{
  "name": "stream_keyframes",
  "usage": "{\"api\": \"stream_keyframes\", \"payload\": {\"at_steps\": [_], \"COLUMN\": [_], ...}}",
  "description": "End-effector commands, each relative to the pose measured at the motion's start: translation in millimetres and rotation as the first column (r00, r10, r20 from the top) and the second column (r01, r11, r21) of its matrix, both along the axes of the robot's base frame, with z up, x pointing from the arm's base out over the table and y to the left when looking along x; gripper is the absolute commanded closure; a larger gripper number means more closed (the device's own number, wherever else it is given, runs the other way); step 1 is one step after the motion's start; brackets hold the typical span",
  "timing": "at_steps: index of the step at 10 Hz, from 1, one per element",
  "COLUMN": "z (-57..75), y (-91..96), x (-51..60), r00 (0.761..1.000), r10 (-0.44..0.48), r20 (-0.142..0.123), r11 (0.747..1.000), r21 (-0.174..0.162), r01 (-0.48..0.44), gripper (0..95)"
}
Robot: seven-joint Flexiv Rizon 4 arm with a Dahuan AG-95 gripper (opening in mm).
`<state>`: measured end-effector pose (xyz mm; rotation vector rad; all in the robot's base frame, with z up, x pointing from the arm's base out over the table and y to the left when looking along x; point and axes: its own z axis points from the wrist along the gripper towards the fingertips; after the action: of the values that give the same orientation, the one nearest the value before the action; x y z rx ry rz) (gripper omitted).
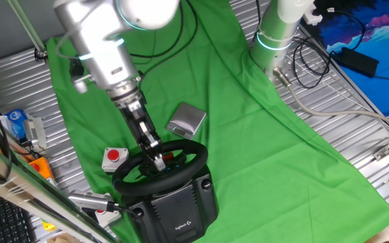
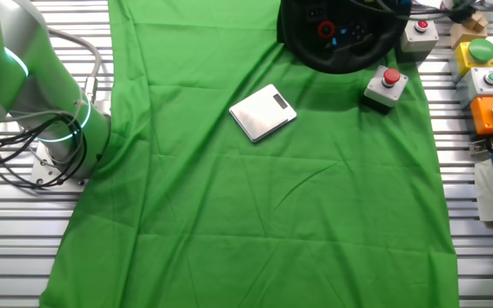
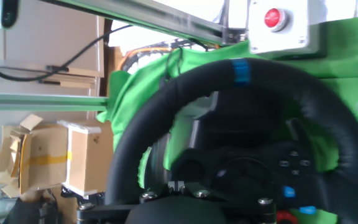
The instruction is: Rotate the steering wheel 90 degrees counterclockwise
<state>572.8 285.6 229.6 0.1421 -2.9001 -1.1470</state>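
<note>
The black steering wheel [image 1: 196, 159] sits on its bulky black base [image 1: 174, 210] with a white logo, at the front of the green cloth. It also shows at the top edge in the other fixed view [image 2: 342, 56], with its red and blue hub buttons. My gripper [image 1: 158, 160] reaches down inside the rim, close to the hub. In the hand view the rim [image 3: 166, 106] fills the frame, with a blue mark on its far side. The gripper [image 3: 174, 185] barely shows at the bottom edge, dark and blurred. I cannot tell how the jaws stand or whether they hold the wheel.
A small red push-button on a white box [image 1: 113, 156] [image 2: 389, 81] stands just left of the wheel. A grey metal box [image 1: 186, 120] lies behind it [image 2: 264, 111]. More button boxes [image 2: 486, 81] line the cloth's edge. Cables and the arm's base [image 1: 275, 34] are at the far side.
</note>
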Motion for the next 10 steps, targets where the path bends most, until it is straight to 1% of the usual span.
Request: {"api": "stream_keyframes", "payload": {"at_steps": [1,7,9,10], "z": [0.9,-0.4,-5.1,-6.1], "y": [6.3,11.5,12.9,13.2], "x": [-1.2,-10.8,-16.7,-18.2], "r00": [1.000,1.000,1.000,1.000], "r10": [-0.010,-0.015,-0.005,-0.009], "r20": [-0.007,-0.002,0.012,0.009], "r11": [1.000,1.000,1.000,1.000], "r21": [-0.002,0.009,0.011,0.021], "r01": [0.010,0.015,0.005,0.009], "gripper": [95.0,95.0,95.0,95.0]}}
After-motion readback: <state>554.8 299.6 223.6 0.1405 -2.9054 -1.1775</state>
